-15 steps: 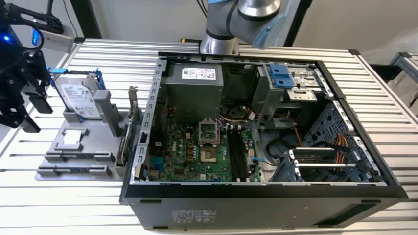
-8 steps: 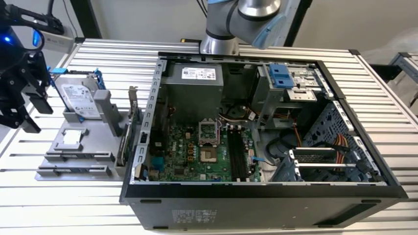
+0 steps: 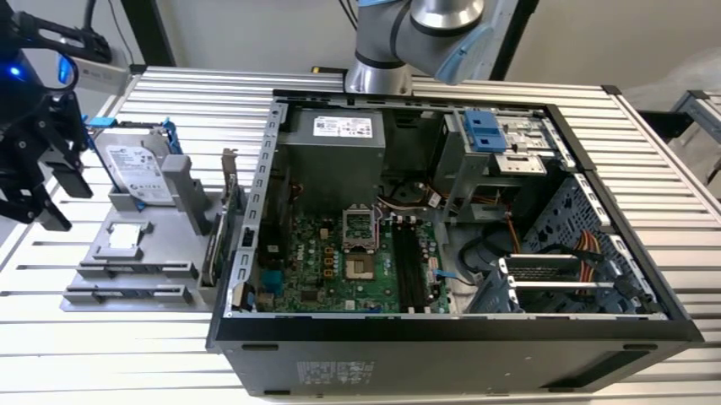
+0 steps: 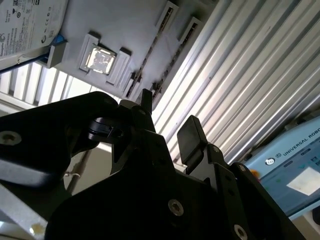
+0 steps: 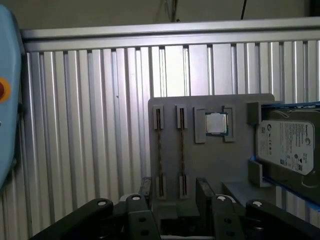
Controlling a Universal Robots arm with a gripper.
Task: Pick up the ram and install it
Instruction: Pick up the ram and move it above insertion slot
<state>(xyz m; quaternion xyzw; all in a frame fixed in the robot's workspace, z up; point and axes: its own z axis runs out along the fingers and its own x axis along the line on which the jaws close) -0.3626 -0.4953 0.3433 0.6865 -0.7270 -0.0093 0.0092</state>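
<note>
Exterior view: black two-finger gripper (image 3: 59, 196) sits at the exterior view's left edge, partly cut off, finger gap unclear here. It is just beside the grey plastic holder plate (image 3: 158, 249) on the ribbed aluminium table (image 3: 113, 354). The open black computer case (image 3: 451, 337) is well apart, with bare table in front.

Second wrist view: gripper (image 4: 167, 117) fingers apart, nothing between them. The body hides little of the plate.

First wrist view: gripper (image 5: 174, 187) fingers spread, over the plate's near end. The ram (image 5: 159, 150), a thin dark strip seen edge-on, stands in its slot, and a second strip (image 5: 182, 150) stands beside it. The silver boxy hard drive (image 5: 287, 145) is cut off by the frame edge.
</note>
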